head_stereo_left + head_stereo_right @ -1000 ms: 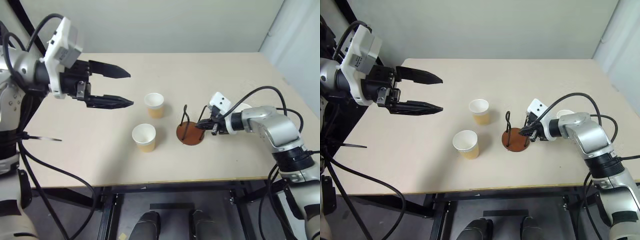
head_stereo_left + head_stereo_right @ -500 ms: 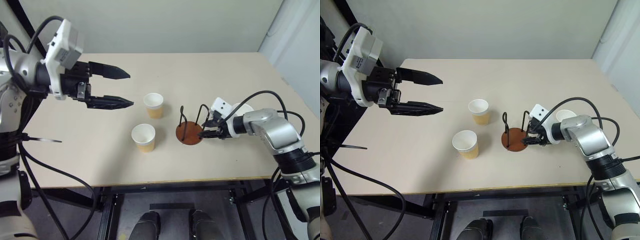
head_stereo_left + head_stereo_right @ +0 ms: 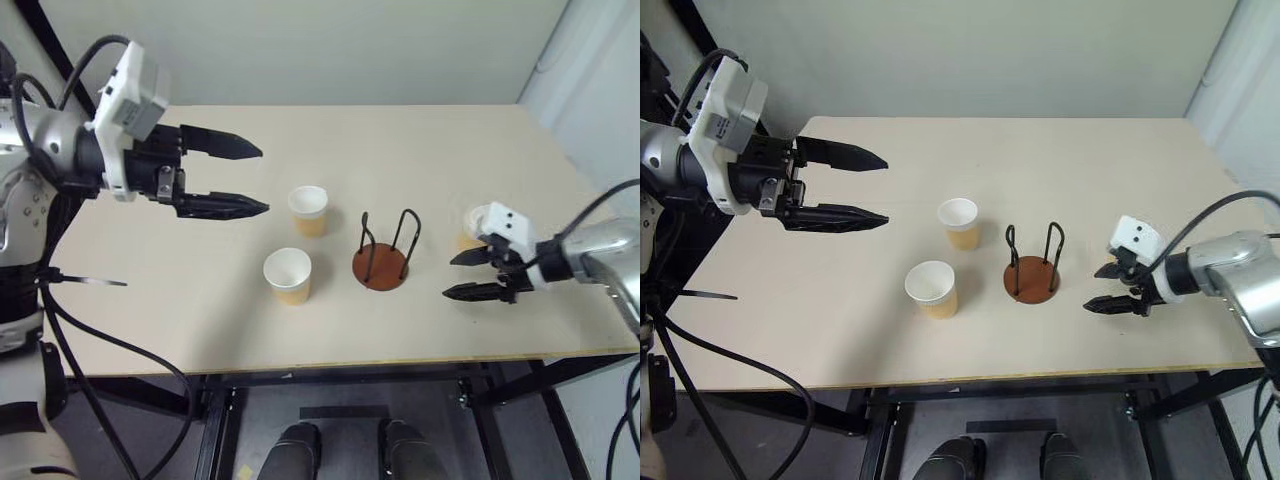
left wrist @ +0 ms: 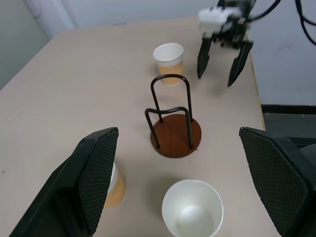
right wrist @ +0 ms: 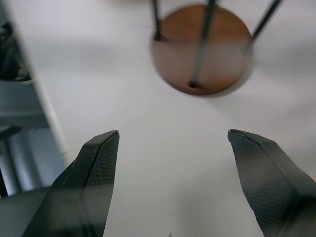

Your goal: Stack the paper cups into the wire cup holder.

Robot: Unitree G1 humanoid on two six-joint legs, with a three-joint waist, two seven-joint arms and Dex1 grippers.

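The holder (image 3: 381,262) stands empty in the middle of the tabletop (image 3: 430,150), its two wire loops upright on the brown disc, and not one cup is in it yet. Two cups sit on its left side: one (image 3: 308,209) a little further back, one (image 3: 288,274) nearer the front edge, both upright, mouths up, apart from each other and from the holder. The third cup (image 3: 468,228) is over on the right, partly hidden behind the right hand (image 3: 470,274). That right hand hovers well above the tabletop between the holder and the right edge, fingers spread and holding nothing, tips aimed toward the holder, with the third cup just behind it. The left hand (image 3: 245,177) hangs high over the left part of the tabletop, fingers wide apart and empty too, pointing across toward the two cups. So this looks like the very start of stacking: holder set, hands free, first pick to come. The right hand's nearest target seems to be the cup behind it; it would need to swing back, straddle the cup wall with both fingers, close gently so the paper doesn't crush, then lift and lower the cup down between the wire loops onto the disc. The loops are narrow, so a tilted cup could snag or tip the holder.
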